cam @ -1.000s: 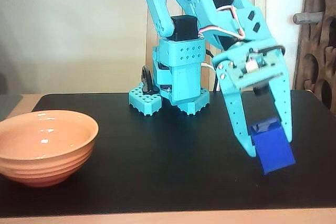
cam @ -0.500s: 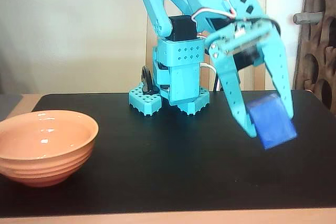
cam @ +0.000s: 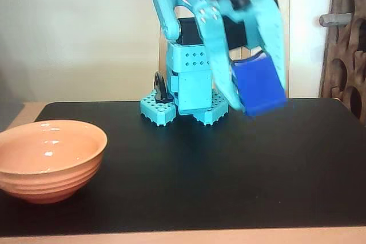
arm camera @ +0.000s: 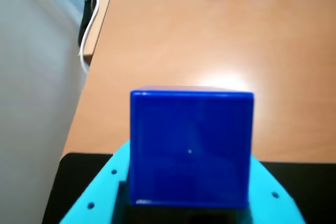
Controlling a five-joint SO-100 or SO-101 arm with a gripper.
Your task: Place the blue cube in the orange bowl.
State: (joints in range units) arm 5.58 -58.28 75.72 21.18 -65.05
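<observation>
The blue cube hangs in the air above the right half of the black mat, clamped between the turquoise fingers of my gripper. In the wrist view the blue cube fills the lower middle, resting against the turquoise gripper, with the mat's edge below it. The orange bowl stands empty at the front left of the mat in the fixed view, well to the left of and lower than the cube. The bowl is out of the wrist view.
The arm's turquoise base stands at the back middle of the black mat. A brown perforated panel stands at the right edge. The wrist view shows a wooden tabletop and a white cable at its left edge.
</observation>
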